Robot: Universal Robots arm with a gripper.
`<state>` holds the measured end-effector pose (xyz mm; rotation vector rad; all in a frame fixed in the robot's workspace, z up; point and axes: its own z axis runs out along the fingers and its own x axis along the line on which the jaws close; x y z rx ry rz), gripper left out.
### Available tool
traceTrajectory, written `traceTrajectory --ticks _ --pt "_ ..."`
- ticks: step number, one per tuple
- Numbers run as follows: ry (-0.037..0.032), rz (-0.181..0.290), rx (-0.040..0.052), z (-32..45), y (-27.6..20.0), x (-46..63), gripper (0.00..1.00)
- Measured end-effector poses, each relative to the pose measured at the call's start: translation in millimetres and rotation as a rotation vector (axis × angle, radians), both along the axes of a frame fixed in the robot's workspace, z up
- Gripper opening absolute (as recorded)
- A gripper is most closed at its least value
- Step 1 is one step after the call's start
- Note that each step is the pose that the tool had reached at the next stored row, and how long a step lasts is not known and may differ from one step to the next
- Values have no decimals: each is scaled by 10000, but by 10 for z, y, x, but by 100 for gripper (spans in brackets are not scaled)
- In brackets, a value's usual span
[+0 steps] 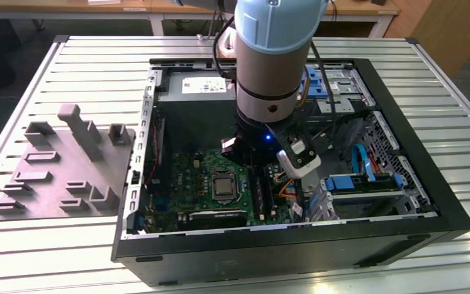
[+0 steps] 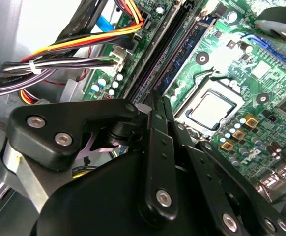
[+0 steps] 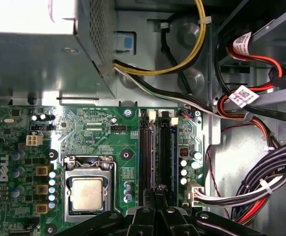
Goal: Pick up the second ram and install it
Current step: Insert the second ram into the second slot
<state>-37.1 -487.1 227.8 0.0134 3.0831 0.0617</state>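
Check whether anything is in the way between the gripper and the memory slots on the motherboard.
Nothing visible does. In the first wrist view the gripper hangs directly over the memory slots, beside the processor socket. The cables run off to one side, clear of the slots.
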Motion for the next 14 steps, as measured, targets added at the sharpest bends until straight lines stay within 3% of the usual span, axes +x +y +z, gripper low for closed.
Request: traceTrajectory --ticks 14 --pt "0 1 -2 -20 -2 0 11"
